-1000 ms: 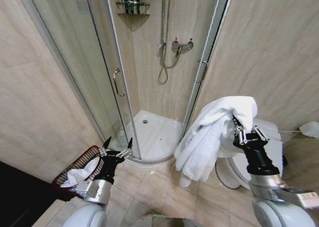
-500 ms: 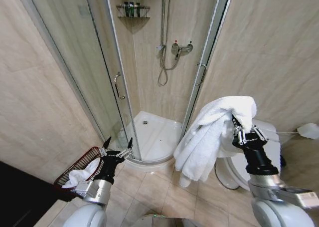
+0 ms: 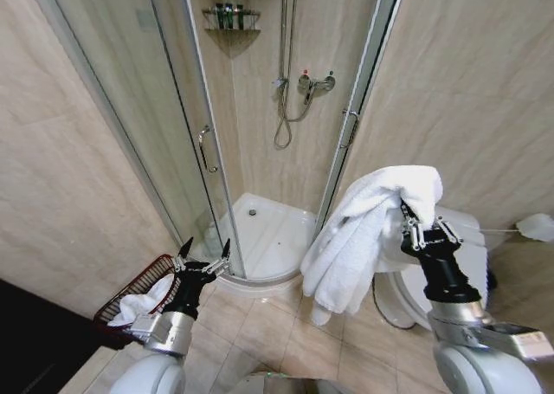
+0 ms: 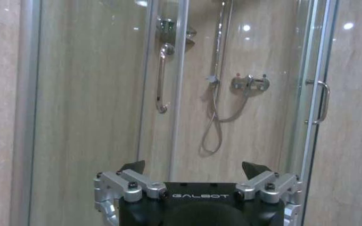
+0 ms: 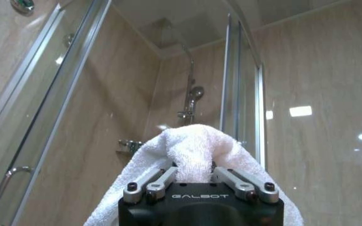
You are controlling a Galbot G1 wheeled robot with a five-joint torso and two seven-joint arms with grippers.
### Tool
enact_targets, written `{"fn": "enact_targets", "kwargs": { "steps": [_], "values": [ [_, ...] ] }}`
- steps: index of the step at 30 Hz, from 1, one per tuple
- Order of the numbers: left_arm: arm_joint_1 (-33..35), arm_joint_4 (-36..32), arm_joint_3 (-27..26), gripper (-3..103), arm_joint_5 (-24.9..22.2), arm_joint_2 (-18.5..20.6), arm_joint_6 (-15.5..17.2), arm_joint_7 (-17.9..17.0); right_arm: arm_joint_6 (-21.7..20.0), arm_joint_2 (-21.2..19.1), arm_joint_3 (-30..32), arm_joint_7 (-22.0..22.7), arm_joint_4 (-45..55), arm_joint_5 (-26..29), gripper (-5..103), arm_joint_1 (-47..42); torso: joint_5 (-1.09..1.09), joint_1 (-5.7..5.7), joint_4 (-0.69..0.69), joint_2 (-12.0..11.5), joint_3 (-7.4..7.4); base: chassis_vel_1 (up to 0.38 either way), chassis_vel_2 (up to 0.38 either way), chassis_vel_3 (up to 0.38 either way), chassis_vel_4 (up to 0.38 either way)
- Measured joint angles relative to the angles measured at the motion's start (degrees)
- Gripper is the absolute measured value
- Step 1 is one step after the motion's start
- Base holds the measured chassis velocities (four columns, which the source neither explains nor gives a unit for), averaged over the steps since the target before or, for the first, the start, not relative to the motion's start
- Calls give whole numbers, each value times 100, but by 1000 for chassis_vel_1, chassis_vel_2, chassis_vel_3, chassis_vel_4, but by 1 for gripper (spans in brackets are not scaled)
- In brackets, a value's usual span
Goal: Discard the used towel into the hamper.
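Right of the shower stall [image 3: 260, 108], the right gripper [image 3: 421, 229] is holding a white towel [image 3: 363, 238] up in the air, fingers clamped on a bunched fold of it; the rest is hanging down in front of the toilet [image 3: 450, 273]. From the right wrist camera the towel [image 5: 190, 155] is draping over both fingers [image 5: 162, 179]. Left of the stall's glass door, the hamper [image 3: 130, 292] is sitting on the floor tiles against the wall, with white cloth already lying inside. The left gripper [image 3: 204, 251] is hovering just beside the hamper's rim, fingers spread apart and holding nothing, pointing at the stall door.
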Motion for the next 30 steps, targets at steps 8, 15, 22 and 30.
{"fn": "enact_targets", "kwargs": {
  "steps": [8,15,22,30],
  "values": [
    [0,0,0,100,0,0,0,0,0,-10,-28,-7,0,1,14,33,0,18,1,45,23,0,0,0,0],
    [0,0,0,100,0,0,0,0,2,-7,-23,-9,0,1,14,28,0,32,1,75,41,0,0,0,0],
    [0,0,0,100,0,0,0,0,3,-1,-31,-9,0,-2,14,30,0,32,0,77,41,0,0,0,0],
    [0,0,0,100,0,0,0,0,8,5,-15,-10,0,0,14,44,0,95,0,210,109,0,0,0,0]
  ]
}}
